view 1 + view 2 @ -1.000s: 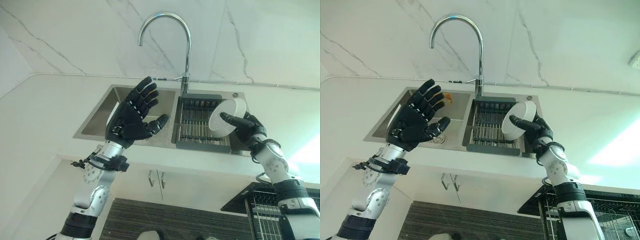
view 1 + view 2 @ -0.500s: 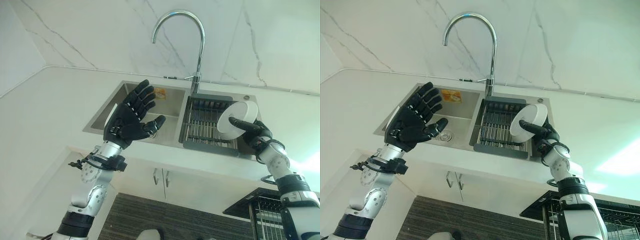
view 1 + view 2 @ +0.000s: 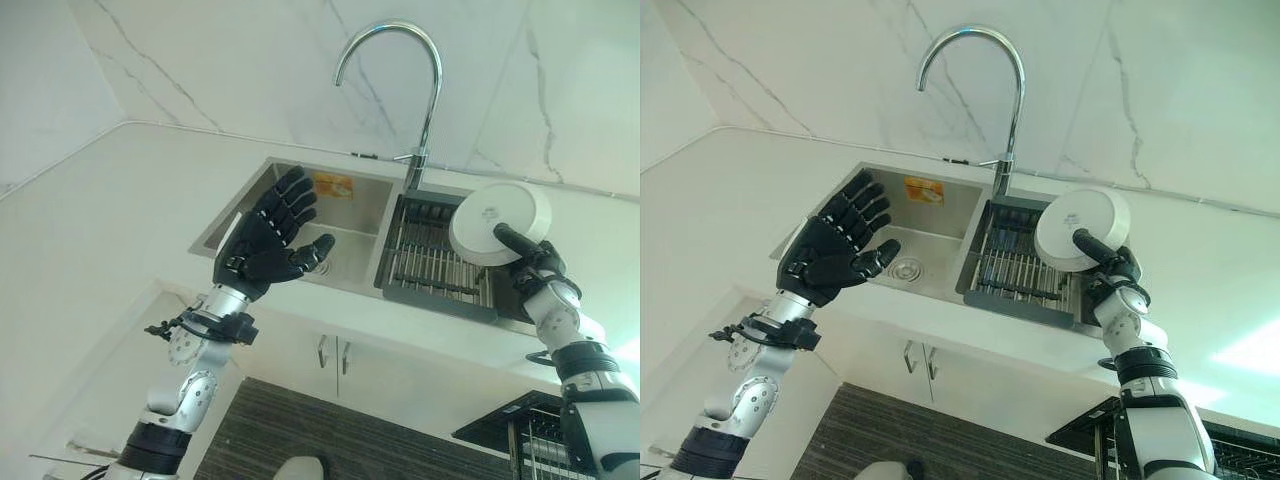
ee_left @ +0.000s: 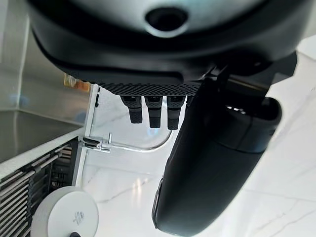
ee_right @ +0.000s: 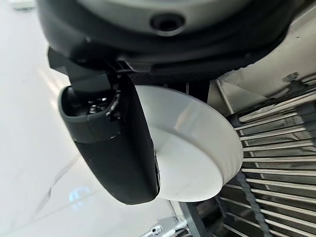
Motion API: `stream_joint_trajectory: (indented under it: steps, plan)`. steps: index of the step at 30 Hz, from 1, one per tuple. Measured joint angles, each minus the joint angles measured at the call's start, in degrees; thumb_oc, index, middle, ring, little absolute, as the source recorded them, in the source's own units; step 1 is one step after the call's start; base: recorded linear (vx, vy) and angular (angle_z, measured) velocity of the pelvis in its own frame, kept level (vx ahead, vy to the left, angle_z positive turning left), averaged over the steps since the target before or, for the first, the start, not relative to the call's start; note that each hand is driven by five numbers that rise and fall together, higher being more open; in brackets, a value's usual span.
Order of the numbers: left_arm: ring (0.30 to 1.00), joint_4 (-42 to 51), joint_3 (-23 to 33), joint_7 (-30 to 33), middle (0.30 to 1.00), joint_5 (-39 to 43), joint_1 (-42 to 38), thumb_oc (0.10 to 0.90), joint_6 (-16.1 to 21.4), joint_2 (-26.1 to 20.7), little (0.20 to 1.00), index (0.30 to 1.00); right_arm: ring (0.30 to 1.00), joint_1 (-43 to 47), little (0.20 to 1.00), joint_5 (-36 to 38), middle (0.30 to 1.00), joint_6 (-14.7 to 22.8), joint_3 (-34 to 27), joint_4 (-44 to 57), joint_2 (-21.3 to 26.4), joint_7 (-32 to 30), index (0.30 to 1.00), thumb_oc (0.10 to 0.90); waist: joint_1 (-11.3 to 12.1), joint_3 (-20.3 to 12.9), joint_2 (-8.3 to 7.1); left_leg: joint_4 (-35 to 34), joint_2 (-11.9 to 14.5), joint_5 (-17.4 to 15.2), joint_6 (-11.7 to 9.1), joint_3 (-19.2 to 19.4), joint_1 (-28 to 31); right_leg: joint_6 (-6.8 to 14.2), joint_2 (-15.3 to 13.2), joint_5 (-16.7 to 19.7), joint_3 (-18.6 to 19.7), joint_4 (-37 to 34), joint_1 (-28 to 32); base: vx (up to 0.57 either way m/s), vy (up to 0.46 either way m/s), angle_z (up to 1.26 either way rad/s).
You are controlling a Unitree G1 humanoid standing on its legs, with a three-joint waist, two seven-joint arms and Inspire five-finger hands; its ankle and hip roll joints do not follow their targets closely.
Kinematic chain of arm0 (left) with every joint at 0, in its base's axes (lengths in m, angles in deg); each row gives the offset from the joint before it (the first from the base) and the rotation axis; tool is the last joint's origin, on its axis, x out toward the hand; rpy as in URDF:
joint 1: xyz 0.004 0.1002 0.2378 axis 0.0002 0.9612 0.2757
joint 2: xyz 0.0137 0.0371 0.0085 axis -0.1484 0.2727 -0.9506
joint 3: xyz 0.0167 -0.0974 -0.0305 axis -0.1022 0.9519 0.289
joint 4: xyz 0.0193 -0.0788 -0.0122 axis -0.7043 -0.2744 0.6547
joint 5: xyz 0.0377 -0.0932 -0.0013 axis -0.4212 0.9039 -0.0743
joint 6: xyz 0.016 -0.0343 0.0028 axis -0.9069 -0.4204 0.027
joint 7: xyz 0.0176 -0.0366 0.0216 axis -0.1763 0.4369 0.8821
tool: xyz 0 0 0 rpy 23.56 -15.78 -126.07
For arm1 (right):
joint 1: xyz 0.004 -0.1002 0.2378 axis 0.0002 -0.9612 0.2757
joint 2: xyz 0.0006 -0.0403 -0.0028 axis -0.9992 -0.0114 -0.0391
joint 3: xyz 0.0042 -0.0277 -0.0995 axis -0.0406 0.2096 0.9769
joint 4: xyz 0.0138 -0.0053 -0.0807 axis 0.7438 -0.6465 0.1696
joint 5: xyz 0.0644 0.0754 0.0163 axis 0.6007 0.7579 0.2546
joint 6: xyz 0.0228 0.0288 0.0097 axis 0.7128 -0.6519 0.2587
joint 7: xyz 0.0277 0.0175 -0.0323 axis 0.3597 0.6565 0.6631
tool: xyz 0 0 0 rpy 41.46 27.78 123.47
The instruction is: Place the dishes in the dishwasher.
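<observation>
A white bowl (image 3: 497, 218) is tipped on edge, its underside facing me, above the right part of the sink. My right hand (image 3: 527, 258) is shut on the white bowl (image 5: 197, 153), thumb (image 5: 116, 148) across its underside and fingers behind it. My left hand (image 3: 268, 240) is open, palm toward me, raised over the front edge of the left sink basin (image 3: 335, 215) and holding nothing. In the left wrist view the left hand's fingers (image 4: 154, 111) are straight and the white bowl (image 4: 64, 215) shows far off.
A dark dish rack (image 3: 435, 265) fills the right sink basin. A chrome tap (image 3: 425, 110) arches over the sink against a marble wall. White counter (image 3: 110, 200) lies all around. A dark wire rack (image 3: 540, 440) sits low at right, below the counter.
The camera has shifted, moving the whole scene right. My right hand has moved the bowl at about the same height above the dish rack. My left hand stays open in much the same pose.
</observation>
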Motion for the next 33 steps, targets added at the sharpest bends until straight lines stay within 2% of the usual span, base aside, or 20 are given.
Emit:
stream_joint_trajectory:
  steps: [4, 6, 8, 10, 14, 16, 18, 20, 21, 22, 23, 25, 27, 28, 29, 30, 31, 32, 33]
  plan:
    - [0.900, 0.02, 0.00, -0.07, 0.900, 0.06, 0.00, 0.800, 0.00, -0.13, 0.900, 0.900, 0.300, -0.01, 0.300, -4.25, 0.300, 3.70, -0.03, 1.80, 0.00, -2.12, 0.300, 0.400, -0.41, 0.01, 0.00, -0.03, -0.11, -0.12, 0.17, 0.26, 0.17, 0.07, -0.10, 0.04, 0.18, -0.18, -0.02, -0.02, 0.081, -0.03]
    - [0.900, 0.02, 0.00, -0.06, 0.900, 0.10, 0.00, 0.800, 0.01, -0.14, 0.900, 0.900, 0.300, -0.18, 0.300, -4.88, 0.300, 3.76, -0.01, 4.45, -0.04, -2.90, 0.300, 0.400, -0.99, 0.02, 0.02, -0.02, -0.11, -0.13, 0.18, 0.34, 0.21, 0.08, -0.10, 0.04, 0.31, -0.21, -0.16, -0.01, 0.087, -0.04]
    - [0.900, 0.03, -0.01, -0.14, 0.900, 0.11, 0.06, 0.800, 0.01, -0.10, 0.900, 0.900, 0.300, -1.62, 0.300, -6.89, 0.300, 4.55, -0.03, 10.61, -0.20, -4.11, 0.300, 0.400, -1.92, 0.05, 0.03, -0.14, -0.11, -0.17, 0.24, 0.58, 0.42, 0.13, -0.10, 0.08, 0.60, -0.26, -0.30, -0.01, 0.112, -0.13]
    - [0.900, 0.37, 0.01, -0.38, 0.900, 0.11, 0.51, 0.800, 0.05, 0.37, 0.900, 0.900, 0.300, -6.95, 0.300, -9.33, 0.300, 8.44, -0.86, 24.21, -1.75, -6.43, 0.300, 0.400, -2.50, 0.19, 0.22, -0.57, -0.02, -0.36, 0.44, 1.60, 1.09, 0.26, 0.07, 0.14, 1.79, -0.55, -0.55, 0.00, 0.129, -0.24]
    - [0.900, 1.74, 0.25, -2.43, 0.900, 0.15, 1.80, 0.800, 0.06, 0.69, 0.900, 0.900, 0.300, -15.89, 0.300, -14.86, 0.300, 16.00, -2.30, 44.53, -7.42, -7.41, 0.300, 0.400, -5.18, 0.26, 0.19, -0.65, 0.04, -1.02, 0.79, 3.58, 1.61, 0.78, 0.38, 0.51, 4.02, -0.72, -1.38, 0.04, 0.158, -0.29]
    - [0.900, 5.05, 1.84, -4.90, 0.900, 1.53, 5.46, 0.800, 0.04, 2.21, 0.900, 0.900, 0.300, -25.46, 0.300, -18.99, 0.300, 18.92, -5.30, 54.94, -11.65, -7.76, 0.300, 0.400, -6.06, 0.58, -0.24, -0.68, 0.04, -1.94, 0.99, 5.18, 2.48, 1.04, 0.36, 0.59, 5.72, -0.77, -1.49, 0.04, 0.143, -0.42]
    - [0.900, 7.61, 3.88, -7.19, 0.900, 3.74, 9.54, 0.800, -0.01, 3.48, 0.900, 0.900, 0.300, -31.64, 0.300, -19.83, 0.300, 20.04, -8.80, 56.26, -14.64, -8.69, 0.300, 0.400, -8.47, 1.16, -0.86, -0.45, -0.04, -2.80, 1.46, 7.81, 3.06, 1.92, 0.27, 1.09, 8.14, -0.90, -2.66, -0.11, 0.086, -0.62]
    - [0.900, 8.04, 3.77, -8.54, 0.900, 4.33, 9.44, 0.800, -0.01, 3.22, 0.900, 0.900, 0.300, -32.78, 0.300, -15.94, 0.300, 20.50, -12.12, 54.92, -18.99, -9.74, 0.300, 0.400, -11.31, 2.58, -1.30, 0.61, 0.16, -2.93, 1.69, 9.82, 1.17, 2.50, 0.28, 2.52, 10.16, -1.11, -5.43, -0.24, -0.006, -0.65]
    - [0.900, 8.01, 3.69, -9.27, 0.900, 4.31, 8.91, 0.800, -0.05, 3.02, 0.900, 0.900, 0.300, -33.28, 0.300, -14.89, 0.300, 20.54, -12.09, 54.67, -19.43, -10.03, 0.300, 0.400, -12.35, 3.24, -1.44, 0.82, 0.40, -2.74, 2.00, 10.60, 0.64, 2.72, 0.36, 3.83, 9.58, -1.65, -6.02, -0.24, -0.029, -0.76]
    - [0.900, 7.99, 3.97, -10.30, 0.900, 4.31, 8.61, 0.800, -0.08, 2.64, 0.900, 0.900, 0.300, -33.71, 0.300, -14.37, 0.300, 20.52, -11.68, 54.39, -19.46, -9.99, 0.300, 0.400, -12.07, 4.18, -1.21, 0.80, 1.90, -2.51, 2.36, 13.37, 0.56, 3.34, 0.72, 5.82, 7.79, -4.75, -5.95, -0.19, -0.034, -0.79]
    - [0.900, 7.88, 4.03, -10.68, 0.900, 4.31, 7.92, 0.800, -0.40, 2.64, 0.900, 0.900, 0.300, -33.74, 0.300, -14.34, 0.300, 20.54, -11.86, 54.06, -19.12, -9.76, 0.300, 0.400, -11.84, 4.69, -0.45, 1.20, 3.43, -2.27, 2.93, 14.94, 0.03, 3.88, -0.99, 5.32, 2.39, -4.40, -5.06, -0.21, -0.037, -0.98]
    - [0.900, 7.76, 3.93, -11.92, 0.900, 4.30, 5.80, 0.800, -0.98, 2.55, 0.900, 0.900, 0.300, -33.74, 0.300, -13.17, 0.300, 20.61, -12.01, 53.96, -18.00, -8.49, 0.300, 0.400, -10.77, 5.16, 0.40, 1.78, 5.84, -2.25, 2.92, 17.48, 0.01, 6.66, -5.97, 3.41, -3.41, 1.69, -3.56, -0.18, -0.082, -0.67]
    - [0.900, 7.76, 3.11, -14.08, 0.900, 4.25, 2.87, 0.800, -1.11, 1.64, 0.900, 0.900, 0.300, -33.67, 0.300, -13.30, 0.300, 20.99, -11.33, 54.04, -17.35, -5.97, 0.300, 0.400, -9.35, 5.33, 0.65, 2.02, 7.56, -1.72, 2.04, 18.48, -0.08, 7.30, -9.50, 3.36, -4.03, 3.29, 0.16, -0.09, -0.171, -0.50]
    - [0.900, 7.81, 2.43, -15.18, 0.900, 4.22, 1.91, 0.800, -1.15, 0.59, 0.900, 0.900, 0.300, -33.66, 0.300, -13.45, 0.300, 21.16, -10.57, 54.33, -17.36, -5.43, 0.300, 0.400, -9.00, 5.36, 0.44, 2.71, 8.19, -1.42, 1.53, 18.89, -0.31, 6.59, -10.46, 5.10, -4.10, 1.97, 2.33, -0.03, -0.208, -0.45]
    - [0.900, 8.23, 1.78, -16.54, 0.900, 4.43, 1.20, 0.800, -2.13, -0.61, 0.900, 0.900, 0.300, -33.58, 0.300, -14.52, 0.300, 21.27, -9.48, 54.41, -17.47, -5.19, 0.300, 0.400, -8.74, 5.40, -0.20, 3.22, 8.28, -1.38, -0.20, 18.91, -0.40, 8.37, -10.50, 6.98, -3.19, -0.69, 4.00, -0.01, -0.252, -0.47]
    - [0.900, 8.85, 0.84, -17.57, 0.900, 4.49, 1.17, 0.800, -3.49, -1.06, 0.900, 0.900, 0.300, -33.40, 0.300, -15.95, 0.300, 21.23, -8.31, 54.32, -17.46, -5.23, 0.300, 0.400, -8.44, 5.42, -0.18, 3.56, 8.78, -1.77, -2.11, 18.00, -0.84, 8.79, -8.79, 5.92, -2.83, -2.06, 3.82, -0.07, -0.328, -0.70]
    - [0.900, 9.14, -0.97, -18.51, 0.900, 4.47, 1.09, 0.800, -4.90, -1.06, 0.900, 0.900, 0.300, -33.11, 0.300, -16.88, 0.300, 21.22, -7.49, 54.32, -17.49, -5.24, 0.300, 0.400, -8.48, 5.50, 1.01, 3.68, 9.37, -1.72, -2.79, 14.98, -1.48, 8.58, -7.40, 5.66, -2.38, -2.43, 3.29, -0.07, -0.383, -0.81]
    - [0.900, 9.27, -2.36, -19.40, 0.900, 4.43, 1.11, 0.800, -6.38, -1.06, 0.900, 0.900, 0.300, -33.46, 0.300, -17.53, 0.300, 21.23, -6.87, 54.33, -17.54, -5.34, 0.300, 0.400, -9.11, 5.32, 1.27, 3.83, 10.40, -1.38, -3.24, 14.94, -1.62, 7.90, -7.03, 4.69, -2.23, -2.45, 2.76, -0.08, -0.483, -0.67]
    - [0.900, 10.03, -3.15, -20.68, 0.900, 4.41, 1.28, 0.800, -8.72, -1.22, 0.900, 0.900, 0.300, -34.39, 0.300, -17.89, 0.300, 21.23, -6.93, 54.51, -17.26, -5.71, 0.300, 0.400, -10.74, 5.30, 0.04, 4.48, 11.18, -0.69, -3.75, 15.19, -1.92, 7.04, -6.46, 1.68, -2.19, -2.78, 2.69, -0.09, -0.580, -0.39]
